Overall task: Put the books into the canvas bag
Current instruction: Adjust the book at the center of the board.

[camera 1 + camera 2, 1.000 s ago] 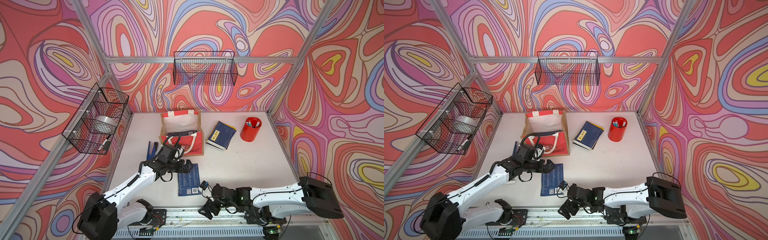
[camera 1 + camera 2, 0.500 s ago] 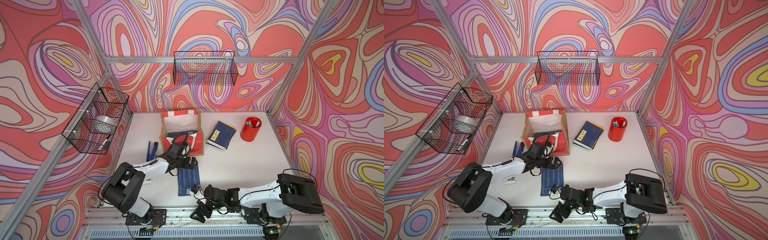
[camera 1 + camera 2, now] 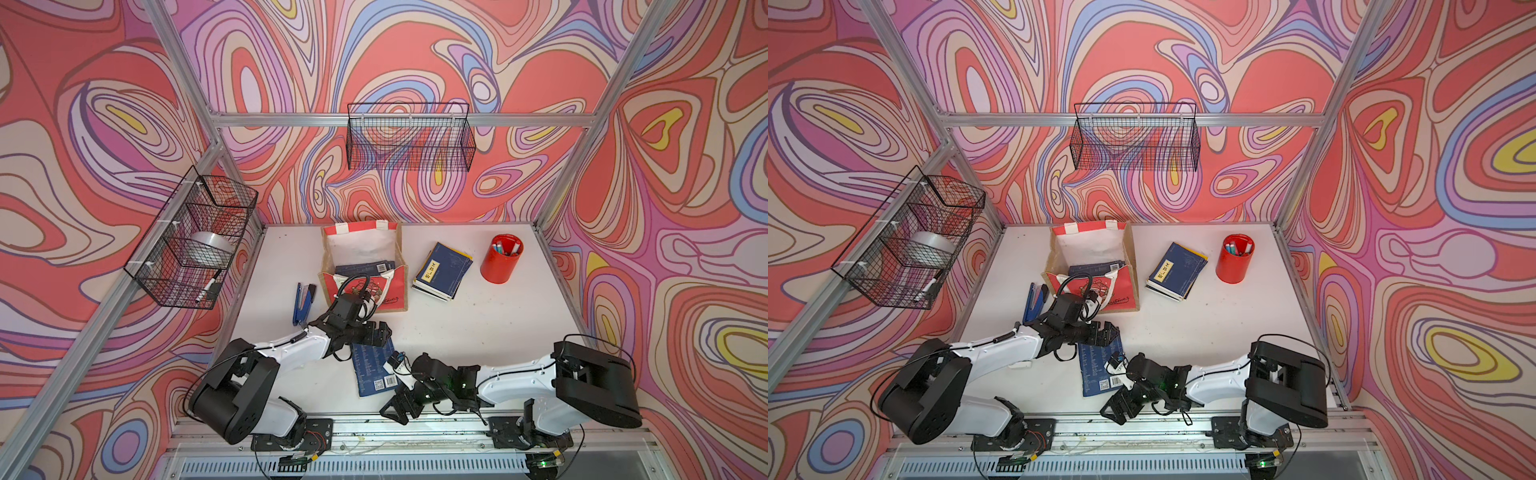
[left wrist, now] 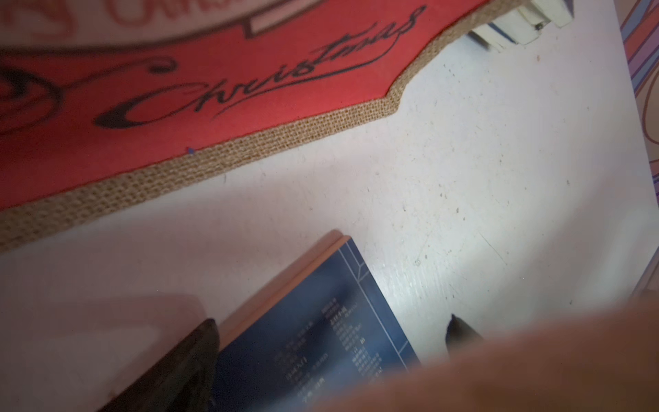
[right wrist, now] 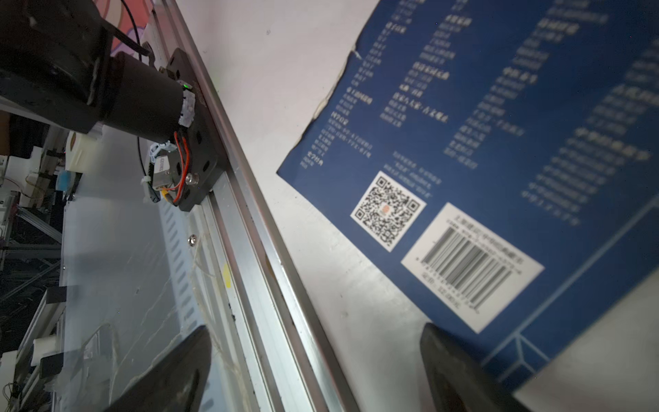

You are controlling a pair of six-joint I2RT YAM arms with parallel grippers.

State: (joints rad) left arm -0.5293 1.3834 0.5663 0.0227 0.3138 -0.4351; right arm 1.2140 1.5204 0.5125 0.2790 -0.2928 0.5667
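In a top view the canvas bag (image 3: pixel 400 266) stands open toward the back of the table (image 3: pixel 478 332), with several navy books (image 3: pixel 365 268) lying inside it. A stack of books (image 3: pixel 442 272) rests just beside the bag, between it and the red pen cup (image 3: pixel 500 259). A blue stapler (image 3: pixel 300 305) lies on the bag's other side. One lone book (image 3: pixel 372 372) lies flat near the front edge, back cover up. The left gripper (image 3: pixel 380 332) hovers over its far end, jaws apart and holding nothing. The right gripper (image 3: pixel 401 409) sits low by its near corner, jaws likewise spread.

In both top views the layout matches, with the lone book (image 3: pixel 1098 370) between the left gripper (image 3: pixel 1102 332) and the right gripper (image 3: pixel 1121 409).

The left wrist view shows the bag's (image 4: pixel 214 89) red panel with black "Christmas" script and a jute border. The lone book's (image 4: pixel 321 331) corner lies on the table apart from the bag. The dark fingertips (image 4: pixel 178 374) stand wide on either side of the book's end, and I cannot tell whether they touch it.

The right wrist view shows the lone book's (image 5: pixel 499 142) back cover with a QR code, a barcode and a ragged edge. One of the fingertips (image 5: pixel 456 374) is over the book's corner. The other is out over the aluminium rail (image 5: pixel 256 249) along the table's front.
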